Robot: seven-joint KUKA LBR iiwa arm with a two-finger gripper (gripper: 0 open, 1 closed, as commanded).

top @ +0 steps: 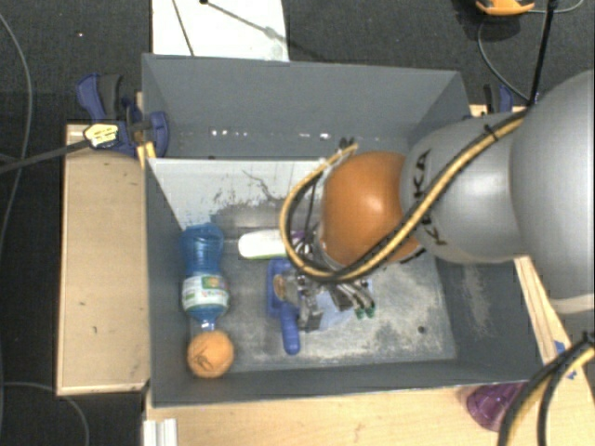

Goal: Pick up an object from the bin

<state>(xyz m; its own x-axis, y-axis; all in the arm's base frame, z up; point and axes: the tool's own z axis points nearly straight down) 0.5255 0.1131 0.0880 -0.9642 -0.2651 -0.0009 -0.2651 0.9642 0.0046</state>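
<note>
Your claw (316, 307) is low over a long blue plastic thing (290, 335) that lies right under it. You cannot tell if the claw is apart or together. The grey bin (279, 100) also holds a blue bottle (204, 282) and an orange ball (210, 353) to the claw's left, and a white thing (262, 243) just behind it.

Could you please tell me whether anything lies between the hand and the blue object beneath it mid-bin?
Nothing visible does. The hand sits directly over the long blue plastic object on the bin floor. The white oblong piece lies just beyond it, and the blue plastic bottle and orange ball lie together along the view's left wall.
</note>
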